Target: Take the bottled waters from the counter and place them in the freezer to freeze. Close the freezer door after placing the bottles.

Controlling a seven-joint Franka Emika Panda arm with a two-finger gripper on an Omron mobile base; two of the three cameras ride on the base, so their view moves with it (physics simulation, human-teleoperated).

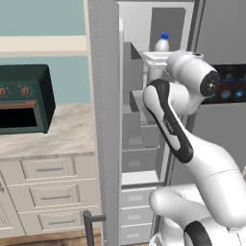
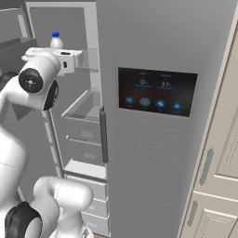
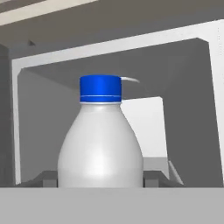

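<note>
A whitish bottled water [image 3: 100,148] with a blue cap stands upright between my gripper's [image 3: 100,180] fingertips [image 3: 49,178], which press on both of its sides. In the left base view the same bottle [image 1: 162,43] rises above the white hand, high in front of the open freezer [image 1: 139,120]. The right base view shows the bottle [image 2: 56,42] just above the hand, in front of the freezer's [image 2: 65,21] grey back wall. I cannot tell whether it rests on a shelf. The freezer door [image 1: 108,120] stands open, seen edge-on. The beige counter [image 1: 72,129] lies to the left.
A dark green toaster oven [image 1: 24,98] sits on the counter over cream drawers [image 1: 48,169]. The grey door with the dark display panel [image 2: 158,90] is closed to the right of the freezer. Grey shelves and drawers [image 2: 86,104] fill the space below the hand.
</note>
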